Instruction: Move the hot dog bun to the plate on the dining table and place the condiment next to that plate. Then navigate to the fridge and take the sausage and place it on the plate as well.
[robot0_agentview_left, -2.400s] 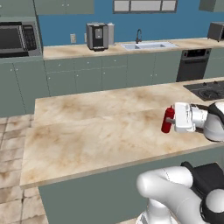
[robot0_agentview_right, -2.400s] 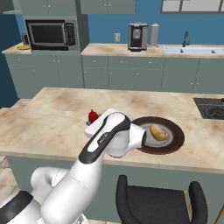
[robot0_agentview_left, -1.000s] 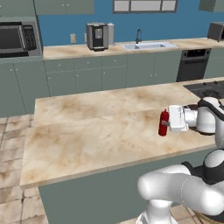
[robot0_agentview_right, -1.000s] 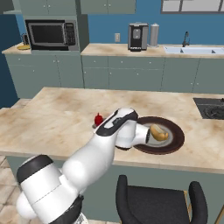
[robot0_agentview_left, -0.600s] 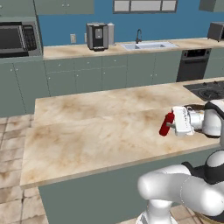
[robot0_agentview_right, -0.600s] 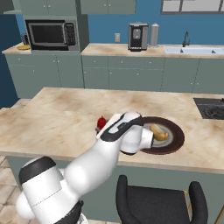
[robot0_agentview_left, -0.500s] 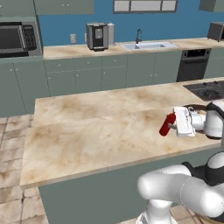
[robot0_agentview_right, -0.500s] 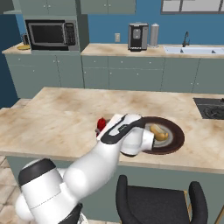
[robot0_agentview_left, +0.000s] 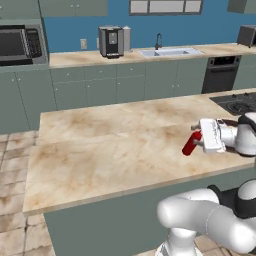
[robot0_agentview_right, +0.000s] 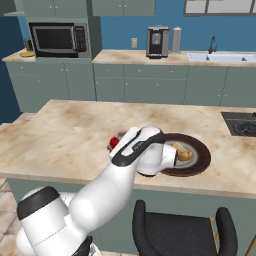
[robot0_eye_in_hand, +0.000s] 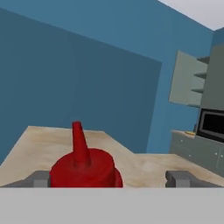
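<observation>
One condiment (robot0_agentview_left: 190, 144) leans on the dining table (robot0_agentview_left: 100, 150), cap up; hand (robot0_eye_in_hand: 109, 178) spread wide, ungripped

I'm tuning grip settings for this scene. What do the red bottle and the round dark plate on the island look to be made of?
The slim red squeeze bottle looks like smooth, faintly glossy plastic: uniform colour, with a moulded pointed cap. The round dark brown plate looks like glazed ceramic, judging by its wide dark rim and lighter centre, though a render leaves that open.
</observation>
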